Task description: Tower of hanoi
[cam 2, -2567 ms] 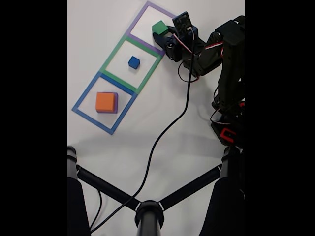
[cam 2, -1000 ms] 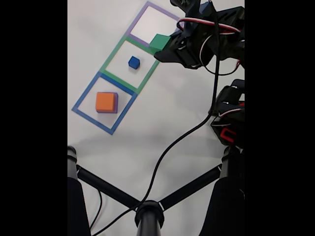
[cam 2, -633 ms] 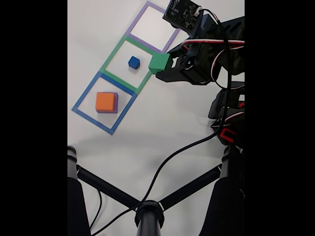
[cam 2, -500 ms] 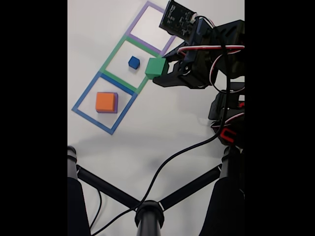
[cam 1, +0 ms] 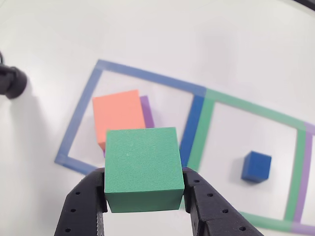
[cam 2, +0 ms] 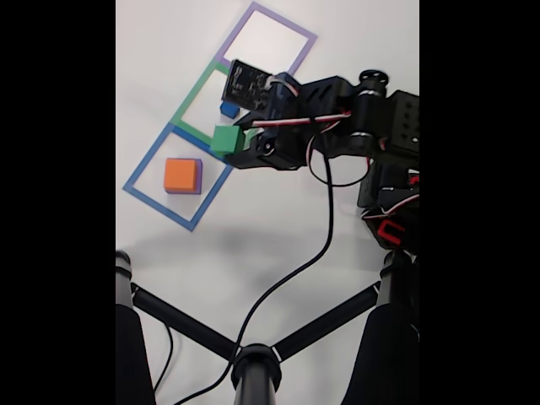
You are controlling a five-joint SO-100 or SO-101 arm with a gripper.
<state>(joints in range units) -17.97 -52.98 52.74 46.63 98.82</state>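
The purple block [cam 1: 146,110] lies flat in the blue tape square [cam 1: 78,115], the salmon block [cam 1: 116,118] on it. My claw [cam 1: 143,196] pinches the green block [cam 1: 143,168], level above the bench [cam 1: 246,44]; no long axis. The blue cube [cam 1: 256,166] sits right.

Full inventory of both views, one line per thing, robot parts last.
green block: 1, green, held off the table between the end effector's fingers, near the blue tape square.
orange block: 1, salmon-orange, stacked on the purple block, inside the blue tape square.
purple block: 1, purple, flat, under the orange block; an edge shows.
blue block: 1, blue, small, inside the green tape square.
tape squares: 3, blue, green, purple, in a row on the white table.
black cable: 1, trailing across the table.
black stand bars: bottom of the fixed view.
end effector: 1, black, shut on the green block.
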